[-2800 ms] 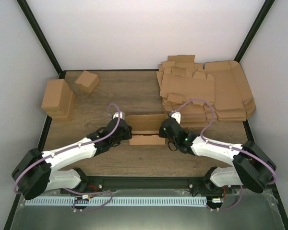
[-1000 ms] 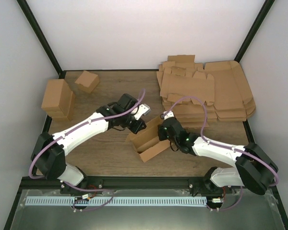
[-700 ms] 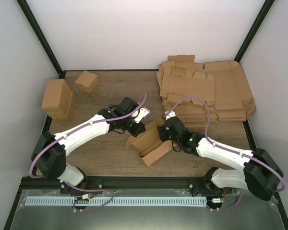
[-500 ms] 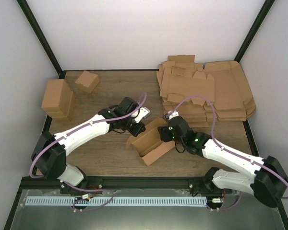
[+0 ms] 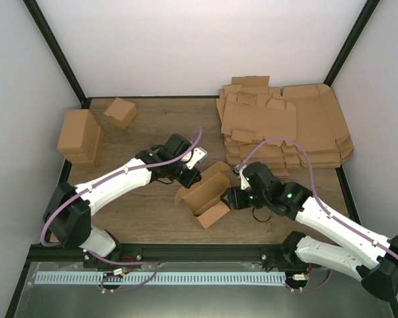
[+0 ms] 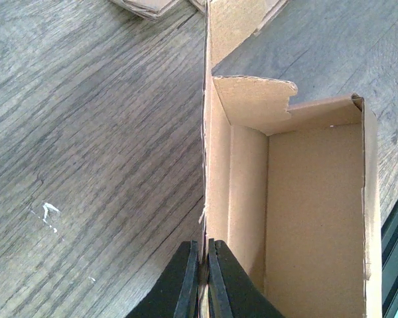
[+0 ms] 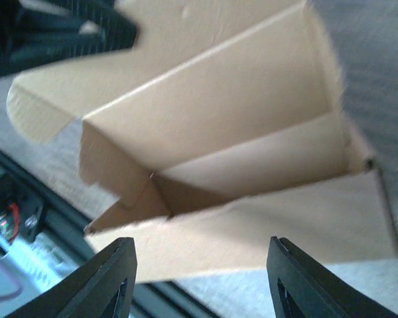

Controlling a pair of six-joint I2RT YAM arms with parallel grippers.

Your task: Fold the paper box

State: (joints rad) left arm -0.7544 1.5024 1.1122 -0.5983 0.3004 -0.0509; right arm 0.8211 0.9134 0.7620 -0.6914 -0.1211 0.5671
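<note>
My left pincer (image 5: 191, 176) is clamped on one long wall of the paper box (image 5: 203, 196), its fingers (image 6: 184, 278) all but meeting across the thin cardboard edge. The box lies askew near the middle of the wooden table (image 5: 139, 212) as a half-folded open tray, with a flap sticking out at its 1 o'clock end. My right pincer (image 5: 234, 198) hangs at the box's 3 o'clock side, spread wide and gripping nothing. A pile of flat cardboard sheets (image 5: 285, 129) lies at 1 o'clock, and closed brown boxes (image 5: 79, 136) sit at 10 o'clock.
</note>
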